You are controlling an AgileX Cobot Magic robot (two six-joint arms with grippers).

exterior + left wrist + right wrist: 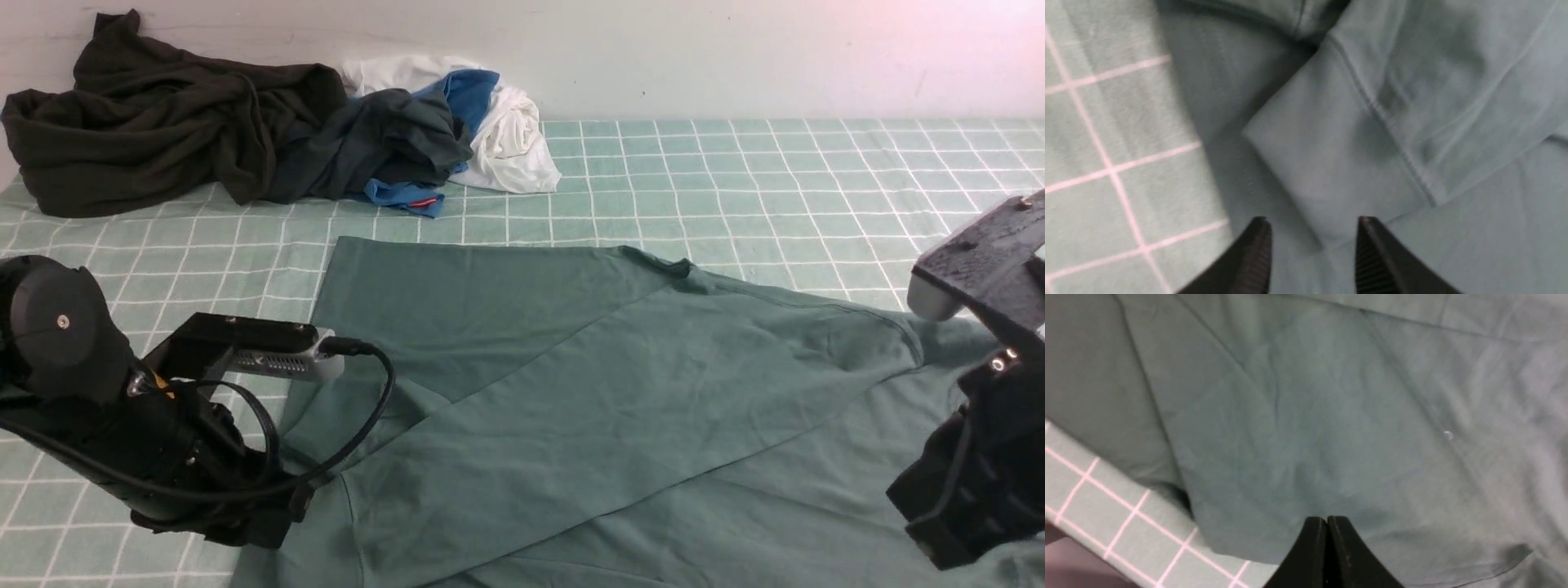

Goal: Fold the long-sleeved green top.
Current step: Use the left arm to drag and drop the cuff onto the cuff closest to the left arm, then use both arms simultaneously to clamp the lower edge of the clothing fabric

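1 green long-sleeved top [571,367]: spread, partly folded, on 1 checked tablecloth [735,180], centre to right.
2 grippers: left gripper [1312,241], fingers apart, just short of a sleeve cuff [1331,155]; right gripper [1327,535], fingers pressed together above the top.
1 clothes heap [245,139]: far left.

No lettering, number or brand can be read anywhere. A small red tag [423,202] sits on the blue garment [469,94], well ahead of the left gripper [1312,224], its print too small to read.
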